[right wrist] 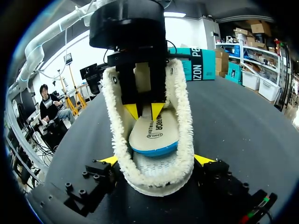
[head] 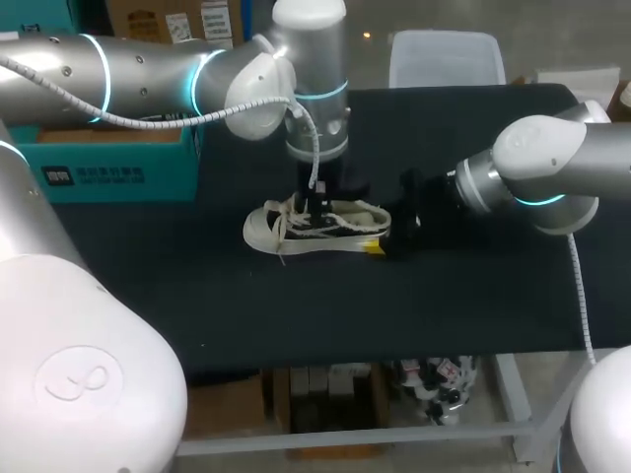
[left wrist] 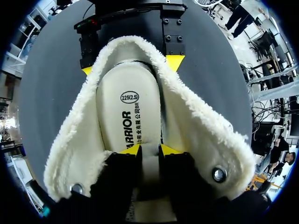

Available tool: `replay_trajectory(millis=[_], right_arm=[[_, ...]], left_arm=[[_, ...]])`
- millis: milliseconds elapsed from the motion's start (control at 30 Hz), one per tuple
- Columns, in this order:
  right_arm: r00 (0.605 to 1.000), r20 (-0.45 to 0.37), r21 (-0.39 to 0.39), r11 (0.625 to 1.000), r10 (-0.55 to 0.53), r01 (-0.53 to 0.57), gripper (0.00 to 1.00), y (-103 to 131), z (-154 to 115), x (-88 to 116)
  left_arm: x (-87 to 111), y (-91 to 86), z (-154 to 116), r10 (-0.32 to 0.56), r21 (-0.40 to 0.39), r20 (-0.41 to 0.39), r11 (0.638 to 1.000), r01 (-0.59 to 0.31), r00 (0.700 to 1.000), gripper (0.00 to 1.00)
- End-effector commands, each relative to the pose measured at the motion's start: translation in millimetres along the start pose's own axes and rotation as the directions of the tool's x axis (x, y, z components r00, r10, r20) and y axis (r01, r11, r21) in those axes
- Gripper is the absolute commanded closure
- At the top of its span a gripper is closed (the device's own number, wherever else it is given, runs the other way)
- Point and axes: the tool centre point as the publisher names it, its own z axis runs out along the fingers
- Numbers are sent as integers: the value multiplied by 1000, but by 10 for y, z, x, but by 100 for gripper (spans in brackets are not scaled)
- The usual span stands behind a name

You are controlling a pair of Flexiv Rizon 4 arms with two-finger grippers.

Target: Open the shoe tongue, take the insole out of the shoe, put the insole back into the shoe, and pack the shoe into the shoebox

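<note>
Insole (right wrist: 153, 134) is half lifted from the opened shoe (head: 271, 229) on the tabletop (head: 197, 296), pinched in narrow left jaws while right jaws clamp the heel, so reinserting and boxing seemingly remain.

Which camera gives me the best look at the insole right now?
The left wrist view: it looks straight down into the shoe, so the insole shows nearly whole. The right wrist view shows its raised heel end with the blue edge. In the head view the left arm hides it.
</note>
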Motion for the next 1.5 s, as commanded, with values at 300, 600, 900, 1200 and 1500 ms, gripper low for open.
replay_trajectory(millis=[300,600,900,1200,1500], right_arm=[[1000,-8,-2,1000,0,0,100,-85,24,-1],[1000,-8,-2,1000,0,0,100,-85,24,-1],[1000,-8,-2,1000,0,0,100,-85,24,-1],[1000,-8,-2,1000,0,0,100,-85,24,-1],[1000,-8,-2,1000,0,0,100,-85,24,-1]], left_arm=[[-196,43,974,-6,-37,106,999,10,994,70],[-328,74,1060,9,-52,163,999,-1,987,70],[-460,90,1140,22,-64,224,998,-7,974,79],[-659,112,1138,20,-51,254,999,-8,967,85],[-739,111,1109,19,-30,270,999,-11,963,100]])
